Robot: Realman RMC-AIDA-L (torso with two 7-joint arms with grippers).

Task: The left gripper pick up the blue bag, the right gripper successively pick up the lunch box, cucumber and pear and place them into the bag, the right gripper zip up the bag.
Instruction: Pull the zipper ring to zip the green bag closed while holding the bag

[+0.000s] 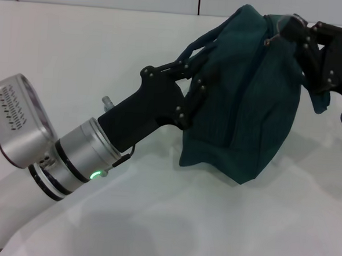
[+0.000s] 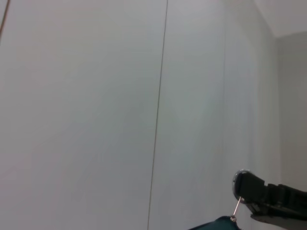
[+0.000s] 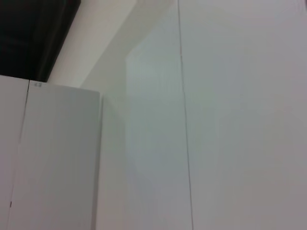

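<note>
My left gripper is closing on the side of the blue bag, which hangs just beyond its fingertips. My right gripper pinches the silver zipper pull at the bag's top. Risk: the pull could slip free (thin ring), or the bag could swing if the left grip slides. I read no label or writing.

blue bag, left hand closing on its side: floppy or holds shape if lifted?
Probably floppy: the blue bag is soft fabric, bulging and creased. Likely weighty, since it looks full. With the left hand at the side and the right hand at the top, it may sag between.
</note>
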